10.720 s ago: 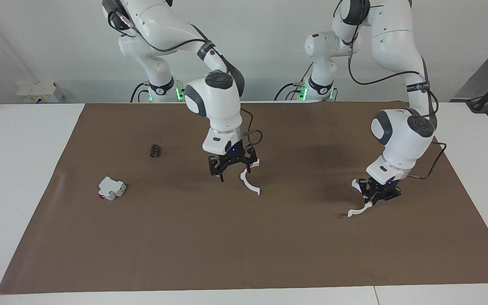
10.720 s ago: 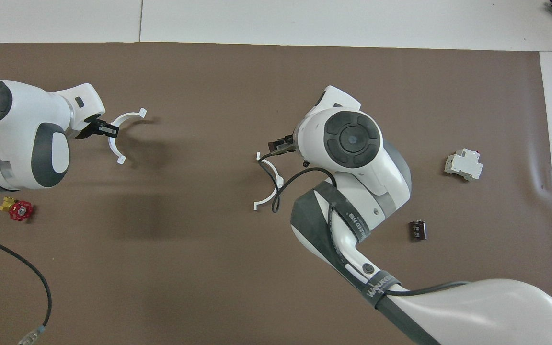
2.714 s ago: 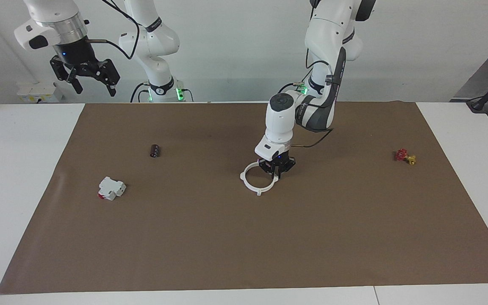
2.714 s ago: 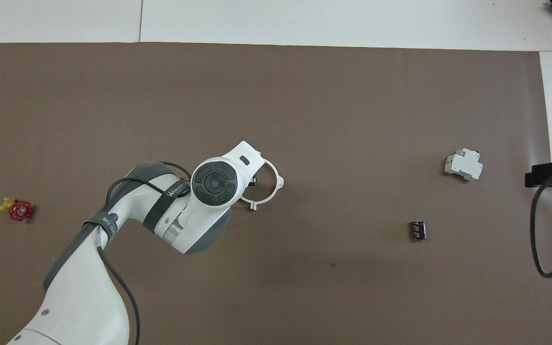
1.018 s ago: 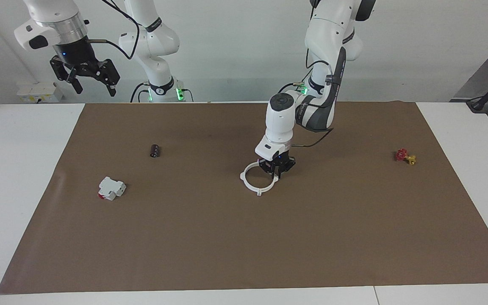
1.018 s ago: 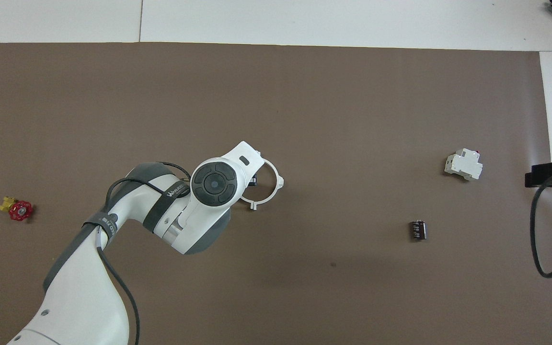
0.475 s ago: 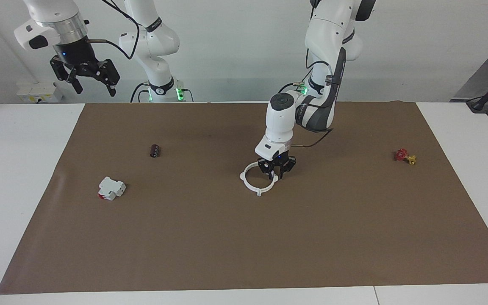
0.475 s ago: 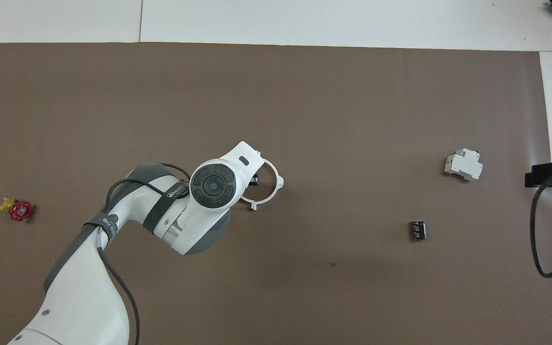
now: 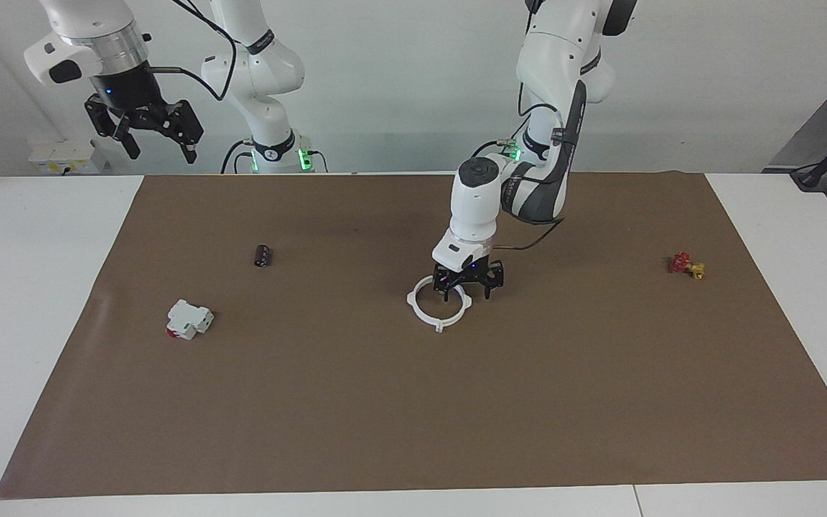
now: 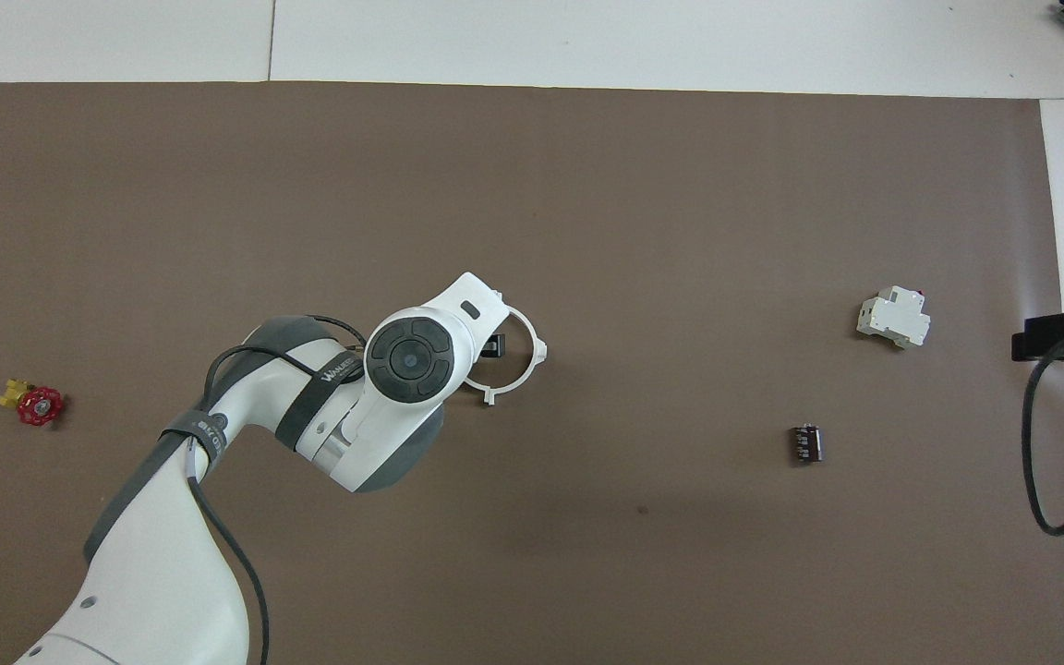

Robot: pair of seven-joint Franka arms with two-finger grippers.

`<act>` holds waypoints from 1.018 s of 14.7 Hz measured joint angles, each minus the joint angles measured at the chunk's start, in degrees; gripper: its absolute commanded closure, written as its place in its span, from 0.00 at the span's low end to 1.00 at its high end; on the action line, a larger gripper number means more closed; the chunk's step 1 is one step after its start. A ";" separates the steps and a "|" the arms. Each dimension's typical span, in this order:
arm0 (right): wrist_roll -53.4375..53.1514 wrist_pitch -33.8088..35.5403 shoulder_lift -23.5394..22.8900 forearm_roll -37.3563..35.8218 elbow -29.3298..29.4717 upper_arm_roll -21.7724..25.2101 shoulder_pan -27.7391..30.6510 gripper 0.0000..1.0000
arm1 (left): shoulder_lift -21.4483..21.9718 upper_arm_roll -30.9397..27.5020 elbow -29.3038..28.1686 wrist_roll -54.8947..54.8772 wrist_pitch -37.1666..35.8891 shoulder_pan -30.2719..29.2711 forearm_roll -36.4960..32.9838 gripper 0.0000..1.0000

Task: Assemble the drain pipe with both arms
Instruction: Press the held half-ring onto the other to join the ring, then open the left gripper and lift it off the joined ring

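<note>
The drain pipe (image 9: 439, 327) lies on the brown mat as one closed white ring with small tabs, near the middle of the table. My left gripper (image 9: 468, 293) stands open over the ring's edge nearest the left arm's end of the table, with its fingers spread to either side of the rim and holding nothing. In the overhead view the left wrist covers part of the ring (image 10: 539, 351), and only one black finger (image 10: 492, 346) shows. My right gripper (image 9: 144, 133) waits open and empty, raised high at the right arm's end of the table.
A white blocky part with a red end (image 9: 189, 319) and a small dark cylinder (image 9: 263, 255) lie toward the right arm's end. A red and yellow valve (image 9: 686, 265) lies toward the left arm's end.
My left gripper was shut on one half of the ring; it has opened, let go and is slightly lower. The ring's two halves were apart and now lie together. The right arm has risen and moved away to its end of the table.
</note>
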State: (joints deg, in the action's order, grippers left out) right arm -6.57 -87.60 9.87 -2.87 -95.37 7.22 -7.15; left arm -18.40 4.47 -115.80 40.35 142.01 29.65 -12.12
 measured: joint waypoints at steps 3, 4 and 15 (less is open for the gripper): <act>0.00 0.00 0.00 0.00 0.00 0.00 0.00 0.00 | 0.77 -0.08 0.05 0.03 0.02 -0.02 0.00 0.00; 0.00 0.00 0.00 0.00 0.00 0.00 0.00 0.00 | 1.30 -0.16 0.06 0.03 -0.04 -0.08 0.00 0.00; 0.00 0.81 -0.14 0.00 0.06 0.55 0.04 0.00 | 9.79 -0.75 0.06 -5.87 -6.31 -8.94 0.08 0.00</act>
State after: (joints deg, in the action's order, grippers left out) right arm -6.57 -86.79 9.72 -2.87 -95.31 7.77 -7.11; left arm -8.62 3.73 -115.75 34.48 135.70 20.71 -12.04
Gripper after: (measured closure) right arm 0.000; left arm 0.000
